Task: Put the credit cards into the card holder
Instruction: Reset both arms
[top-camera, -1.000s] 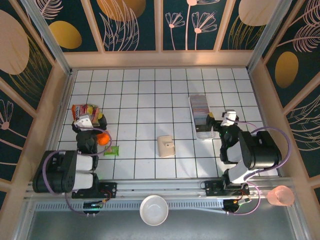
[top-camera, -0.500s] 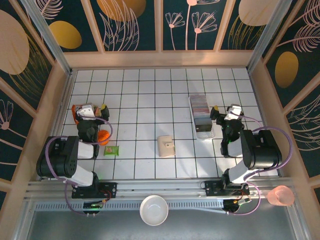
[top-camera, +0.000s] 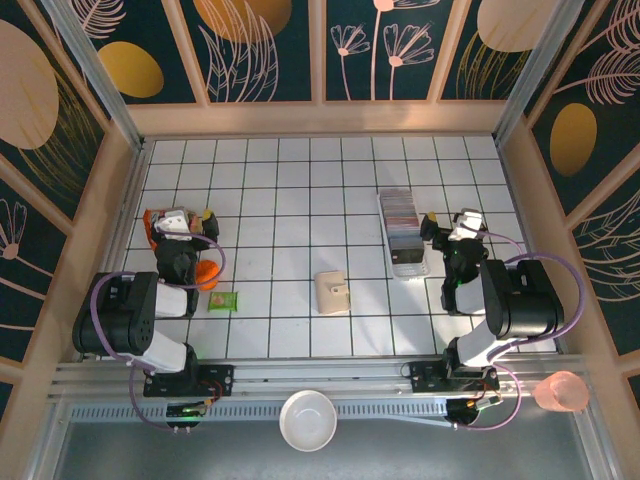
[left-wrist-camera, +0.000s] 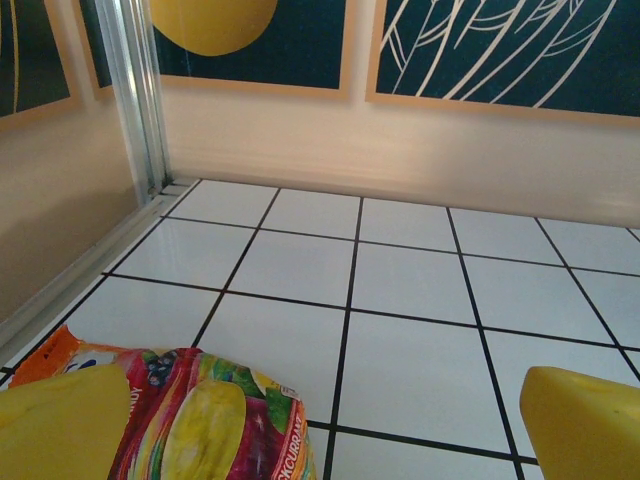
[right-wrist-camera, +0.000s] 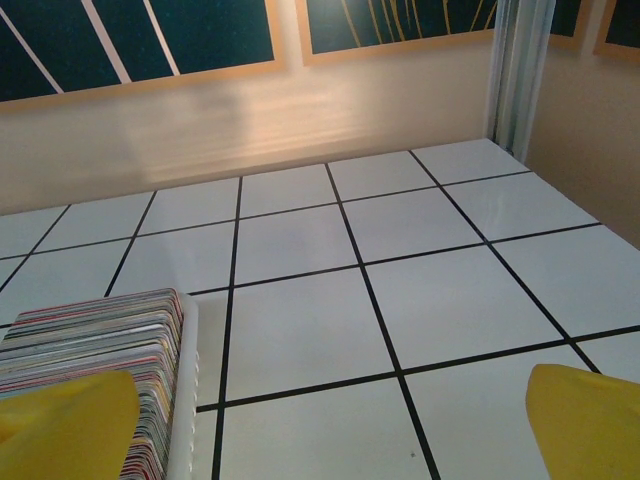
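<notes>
The credit cards (top-camera: 401, 214) stand packed in a striped row inside a long clear tray (top-camera: 408, 262) at the right of the table. They also appear at the lower left of the right wrist view as credit cards (right-wrist-camera: 100, 338). The card holder (top-camera: 332, 292), a small tan wallet, lies alone near the table's middle. My right gripper (top-camera: 450, 220) is open just right of the tray, its yellow fingertips (right-wrist-camera: 590, 420) wide apart over bare tile. My left gripper (top-camera: 186, 217) is open at the far left, over a colourful snack bag (left-wrist-camera: 200, 410).
A green packet (top-camera: 224, 299) and an orange object (top-camera: 207, 275) lie near the left arm. A white bowl (top-camera: 308, 420) and a pink cup (top-camera: 560, 392) sit below the table's near edge. Wooden walls close in the tiled table.
Since a second ago both arms have shifted only slightly, the left gripper still above the snack bag and the right one still beside the tray. Both have held still for the last half second.
</notes>
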